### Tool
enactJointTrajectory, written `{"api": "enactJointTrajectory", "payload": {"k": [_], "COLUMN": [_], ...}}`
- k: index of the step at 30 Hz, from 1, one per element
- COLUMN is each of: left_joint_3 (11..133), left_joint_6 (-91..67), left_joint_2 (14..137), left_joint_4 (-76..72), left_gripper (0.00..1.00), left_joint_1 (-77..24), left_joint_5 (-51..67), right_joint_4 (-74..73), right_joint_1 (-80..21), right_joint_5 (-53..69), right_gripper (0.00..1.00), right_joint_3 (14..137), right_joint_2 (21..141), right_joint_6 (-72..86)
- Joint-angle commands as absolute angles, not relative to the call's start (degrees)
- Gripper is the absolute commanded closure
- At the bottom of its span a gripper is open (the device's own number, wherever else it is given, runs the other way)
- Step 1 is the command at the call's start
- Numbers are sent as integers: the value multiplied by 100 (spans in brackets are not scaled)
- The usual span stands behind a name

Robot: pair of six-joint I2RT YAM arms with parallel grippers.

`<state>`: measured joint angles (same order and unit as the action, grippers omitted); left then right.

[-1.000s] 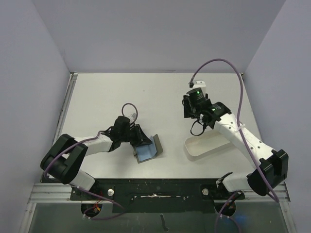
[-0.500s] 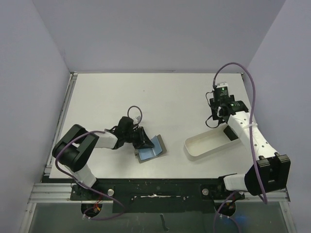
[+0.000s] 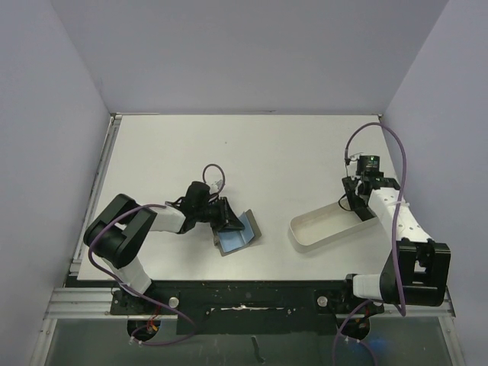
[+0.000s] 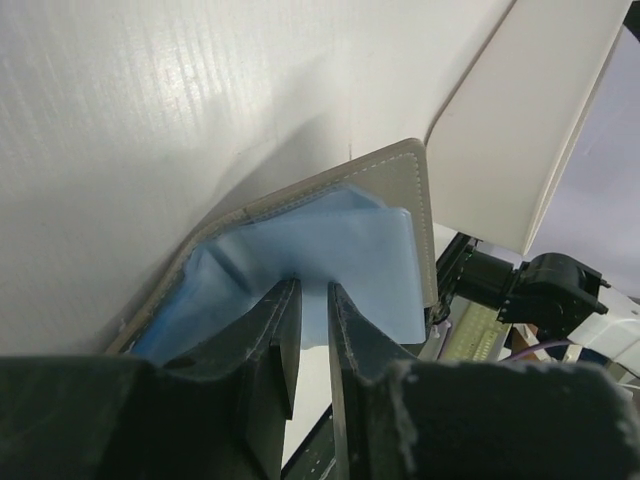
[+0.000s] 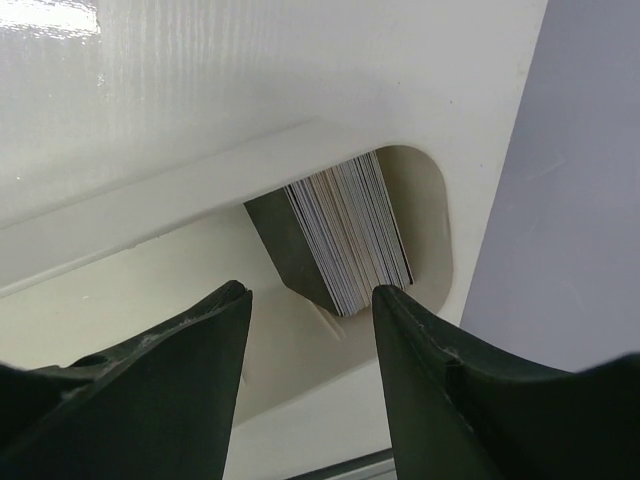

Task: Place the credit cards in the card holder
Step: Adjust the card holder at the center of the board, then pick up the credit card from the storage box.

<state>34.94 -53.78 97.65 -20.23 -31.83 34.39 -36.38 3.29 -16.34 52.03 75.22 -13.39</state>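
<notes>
White worktop [image 3: 252, 152]: the card holder [image 3: 238, 232] is held open left of centre, its blue lining pinched by the left hand [image 4: 312, 288]. Credit cards [image 5: 345, 235] are stacked on edge at one end of the tray [image 3: 316, 229], under the spread right hand [image 5: 312, 292]. A square descent clear of the tray wall is advised.

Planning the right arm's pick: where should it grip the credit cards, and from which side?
Probably from above, pinching the stack's two broad faces near the top edges: the credit cards stand on edge, leaning in the tray's rounded end.
</notes>
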Motion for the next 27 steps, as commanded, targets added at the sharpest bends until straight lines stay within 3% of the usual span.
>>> {"api": "enactJointTrajectory", "payload": {"k": [1, 12, 27], "left_joint_3": [3692, 3630, 3657], "left_joint_6": [-5524, -6209, -6104], "left_joint_2": [9554, 9872, 10149], "left_joint_4": [-2639, -3857, -3799], "left_gripper": [83, 83, 83], "left_joint_1": [-3219, -3482, -3665], "left_joint_5": [3545, 3755, 3622], "right_joint_4": [-2745, -2007, -2056], "right_joint_1": [369, 394, 394], "right_joint_5": [-1368, -1974, -1854], "right_gripper": [48, 45, 44], "right_joint_3": [5044, 4671, 4571], "right_joint_2": [7451, 7638, 7815], "right_joint_6": [-1843, -2175, -2112]}}
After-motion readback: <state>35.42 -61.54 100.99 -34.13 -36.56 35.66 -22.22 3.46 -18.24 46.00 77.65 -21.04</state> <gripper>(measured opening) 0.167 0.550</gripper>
